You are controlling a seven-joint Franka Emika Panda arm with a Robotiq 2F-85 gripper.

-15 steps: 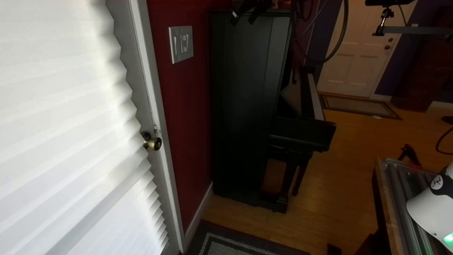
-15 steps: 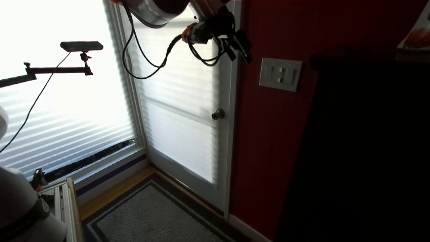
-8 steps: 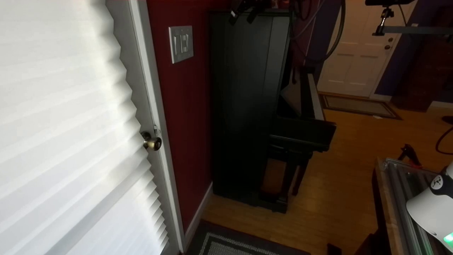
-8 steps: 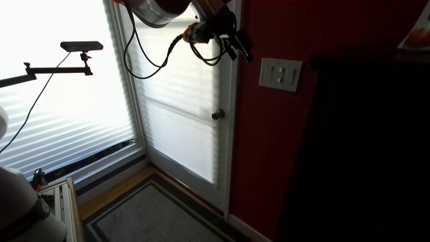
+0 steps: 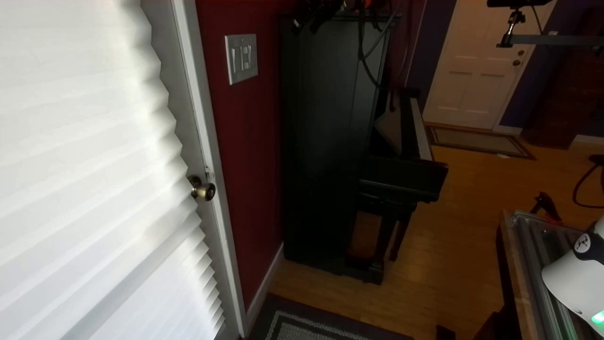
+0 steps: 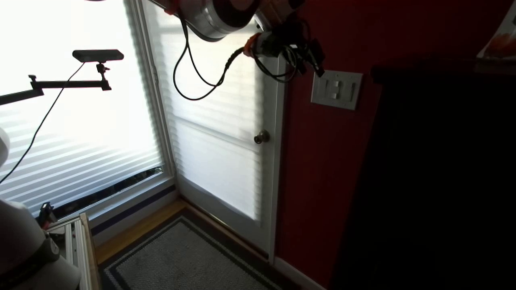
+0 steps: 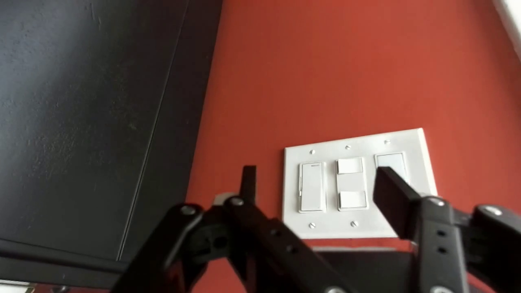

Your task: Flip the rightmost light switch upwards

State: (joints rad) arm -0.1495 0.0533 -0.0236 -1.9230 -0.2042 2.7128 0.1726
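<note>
Black jaws stand wide apart, holding nothing; in the wrist view the rightmost light switch (image 7: 312, 187), the one nearest the black piano (image 5: 325, 141), shows in the gap between them. Half a second ago they hung short of the white switch plate (image 7: 331, 221) in an exterior view; now one fingertip (image 6: 320, 73) overlaps its upper corner there, though whether it touches cannot be told. Red wall (image 6: 318, 173) stretches below the plate, edged by the door frame (image 6: 278, 161) and the piano. The arm (image 6: 205, 18) reaches in from above, slanting downward.
</note>
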